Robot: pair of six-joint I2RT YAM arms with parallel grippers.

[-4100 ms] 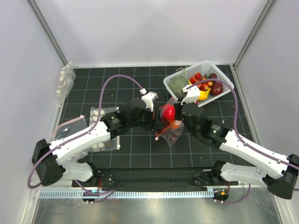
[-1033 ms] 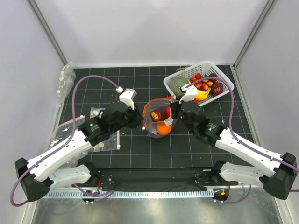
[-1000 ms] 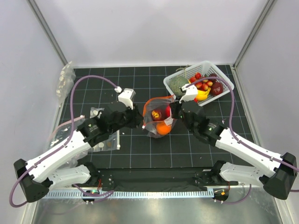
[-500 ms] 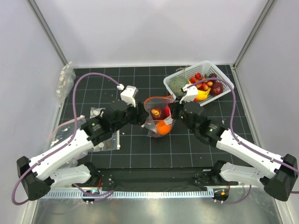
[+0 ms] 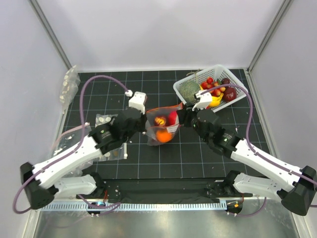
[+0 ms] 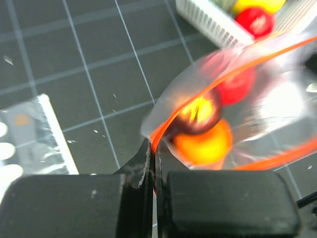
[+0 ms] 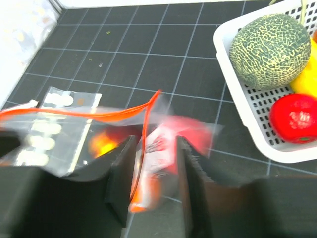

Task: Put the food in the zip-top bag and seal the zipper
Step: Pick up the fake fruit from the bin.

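top view: the flat clear plastic zip-top bag is over the centre of the black gridded table mat, spanned between the two arms. the left gripper is at the bag's 9 o'clock edge. the right gripper is at its 3 o'clock edge.

left gripper: jaws clenched. in the left wrist view both fingers are pressed together on the end of the narrow red-orange zipper strip, with clear film pinched between them.

right gripper: jaws parted. in the right wrist view the bag film and one run of the zipper strip pass through the gap between the fingers. the film is blurred, so it cannot be told whether either pad touches it.

food in the bag: three glossy toy balls.
- a dark-red ball with a yellow glare lies nearest the clenched jaws.
- a round orange ball touches it at 6 o'clock.
- a bright-red ball sits at its 2 o'clock.

bag mouth: gaping. two zipper runs stand apart in the left wrist view.

surroundings: a white perforated plastic basket stands at 1 o'clock from the bag, near the right gripper. it holds a green netted melon ball, a yellow banana and a loose red ball. a clear bag of white round discs lies flat at the zip-top bag's 9 o'clock, partly under the left arm. a second disc bag leans at the 10 o'clock wall.
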